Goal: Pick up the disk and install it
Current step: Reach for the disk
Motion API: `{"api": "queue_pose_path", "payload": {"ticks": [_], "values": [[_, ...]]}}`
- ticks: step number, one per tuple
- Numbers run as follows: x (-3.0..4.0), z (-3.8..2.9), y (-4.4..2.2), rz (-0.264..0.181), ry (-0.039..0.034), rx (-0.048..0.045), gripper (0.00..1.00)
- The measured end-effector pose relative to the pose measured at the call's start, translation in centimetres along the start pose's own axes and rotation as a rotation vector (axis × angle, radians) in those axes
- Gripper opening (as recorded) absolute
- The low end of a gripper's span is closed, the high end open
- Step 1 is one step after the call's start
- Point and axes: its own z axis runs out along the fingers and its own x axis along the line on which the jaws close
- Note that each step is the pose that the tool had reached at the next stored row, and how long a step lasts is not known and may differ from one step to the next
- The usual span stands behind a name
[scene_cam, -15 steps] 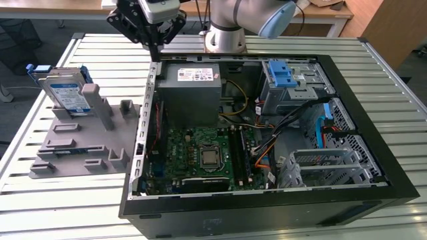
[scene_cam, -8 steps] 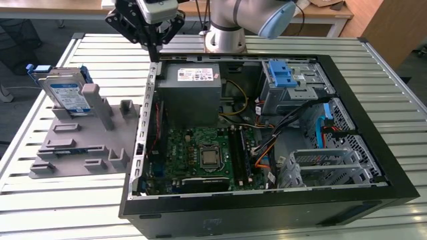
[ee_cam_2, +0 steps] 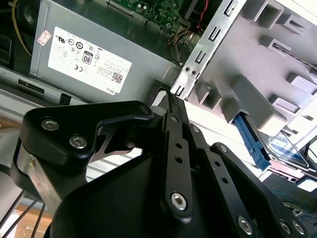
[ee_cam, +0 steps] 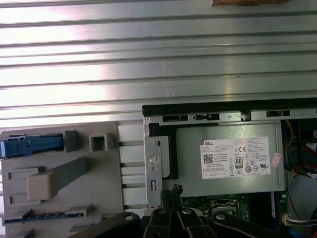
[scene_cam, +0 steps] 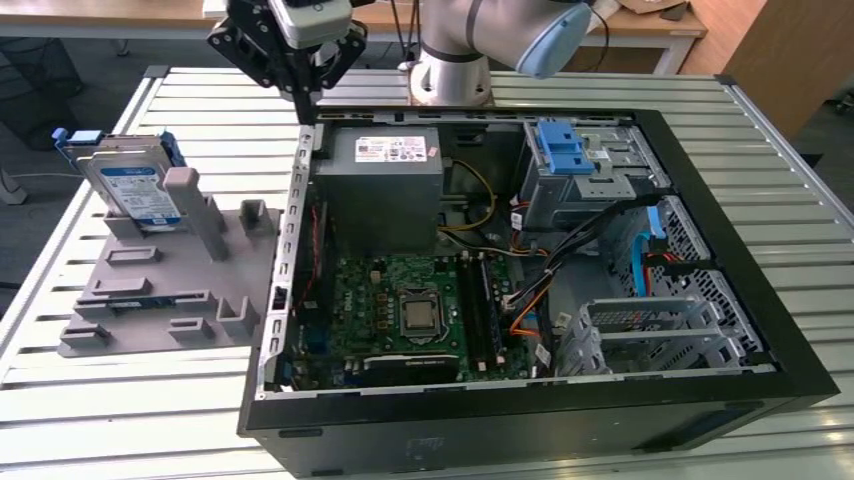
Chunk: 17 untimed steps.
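Disk point(scene_cam: 138, 195) upright, well apart frm jaws.

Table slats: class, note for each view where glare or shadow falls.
First wrist view: a bright glare band washes the table. Second wrist view: the table strip beside the case is blown white. Exterior view: even light, case interior shaded.

- Table point(scene_cam: 200, 400): silver metal top built of long ribbed slats, which also show in the first wrist view point(ee_cam: 148, 59).
- Grey moulded fixture plate point(scene_cam: 147, 290): lies flat on the slats, toward the exterior view's left.
- Open black computer case point(scene_cam: 787, 330): lies on its side just beside the plate, with a narrow strip of slats between them.
- Arm base point(scene_cam: 450, 85): stands at the far edge, behind the case.
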Motion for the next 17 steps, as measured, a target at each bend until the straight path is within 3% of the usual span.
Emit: {"api": "queue_pose_path", "payload": {"ticks": [17], "values": [[0.59,0.08,-0.05,0.000,0.0001,0.0001,0.11]]}}
